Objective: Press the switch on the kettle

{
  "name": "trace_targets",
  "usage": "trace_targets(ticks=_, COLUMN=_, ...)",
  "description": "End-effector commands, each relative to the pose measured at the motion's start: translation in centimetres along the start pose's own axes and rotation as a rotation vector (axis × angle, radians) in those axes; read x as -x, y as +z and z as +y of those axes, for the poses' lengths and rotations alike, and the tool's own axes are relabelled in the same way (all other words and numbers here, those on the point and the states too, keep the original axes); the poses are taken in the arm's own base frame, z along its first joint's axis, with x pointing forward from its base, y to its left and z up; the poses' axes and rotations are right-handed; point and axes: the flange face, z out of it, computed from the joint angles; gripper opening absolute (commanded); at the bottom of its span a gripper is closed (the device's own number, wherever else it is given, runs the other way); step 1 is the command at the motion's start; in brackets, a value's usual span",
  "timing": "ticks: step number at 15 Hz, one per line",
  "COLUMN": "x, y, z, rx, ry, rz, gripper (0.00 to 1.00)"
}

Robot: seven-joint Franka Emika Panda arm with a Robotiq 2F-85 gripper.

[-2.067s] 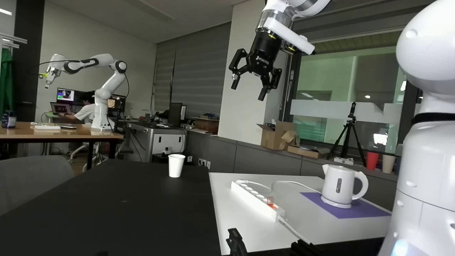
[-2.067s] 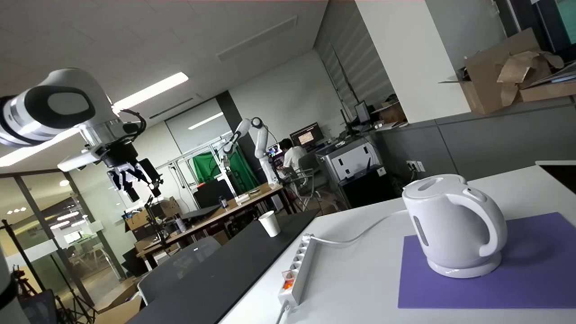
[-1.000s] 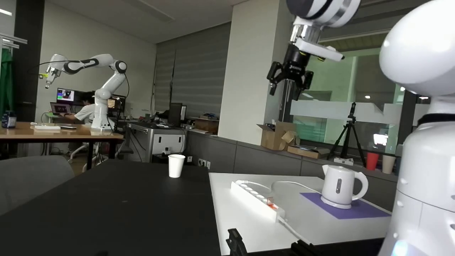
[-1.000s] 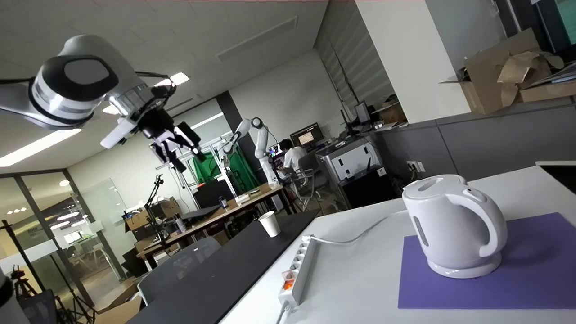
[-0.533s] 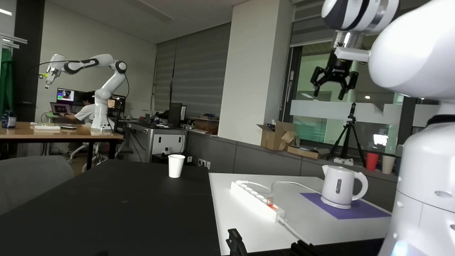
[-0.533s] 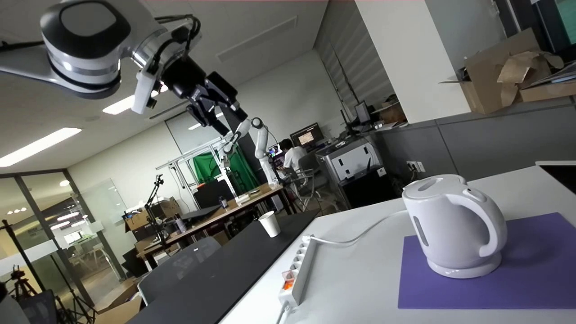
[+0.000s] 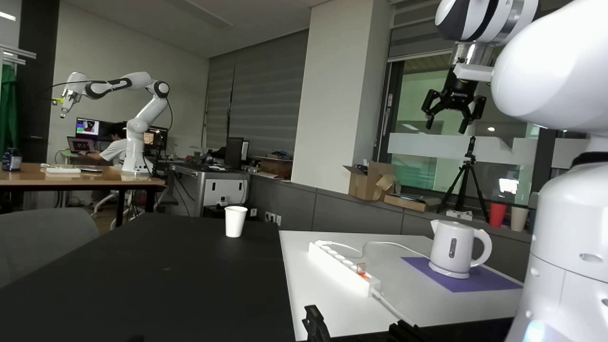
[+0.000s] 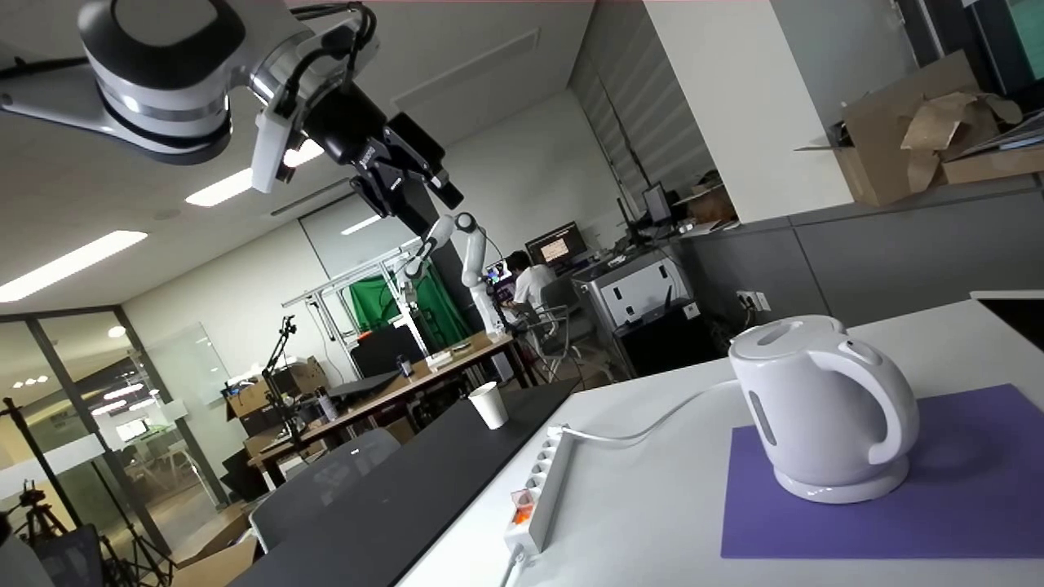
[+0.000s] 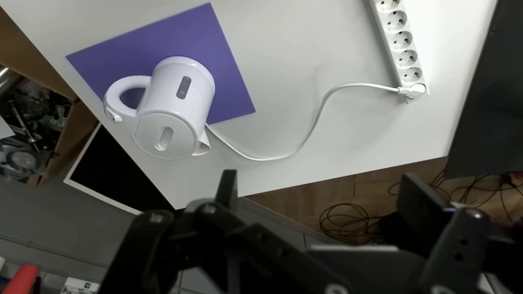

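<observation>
The white kettle [image 7: 449, 249] stands upright on a purple sheet [image 7: 489, 280], in both exterior views [image 8: 816, 416]. In the wrist view the kettle [image 9: 177, 98] is at the upper left, its handle to the left and spout at the lower right. A small oval button-like part [image 8: 860, 352] sits atop the handle, also in the wrist view [image 9: 112, 115]; I cannot tell if this is the switch. My gripper [image 7: 446, 127] is open and empty, high above the table and apart from the kettle, in an exterior view [image 8: 435, 210]. In the wrist view my gripper [image 9: 318, 179] shows its fingers wide apart.
A white power strip [image 7: 342, 270] with an orange switch lies on the white table [image 8: 644, 505]; the kettle's cord [image 9: 261, 158] plugs into it. A white paper cup [image 7: 235, 222] stands on the black table [image 7: 166, 285]. A cardboard box [image 7: 373, 183] sits on the ledge behind.
My gripper has swung toward the kettle's side, rightward in both exterior views, with only slight motion in the last half second. It stays open. The kettle has not moved.
</observation>
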Motion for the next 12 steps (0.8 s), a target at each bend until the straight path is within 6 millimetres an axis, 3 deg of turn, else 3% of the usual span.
trace_targets(ticks=1, x=0.0, y=-0.1, z=0.0, rx=0.0, ry=0.0, rz=-0.001, gripper=1.0)
trace_targets(ticks=9, x=0.0, y=-0.1, z=0.0, rx=0.0, ry=0.0, rz=0.0, gripper=1.0)
trace_targets(ticks=12, x=-2.9, y=0.9, z=2.0, rx=0.011, ry=0.054, rz=0.042, gripper=1.0)
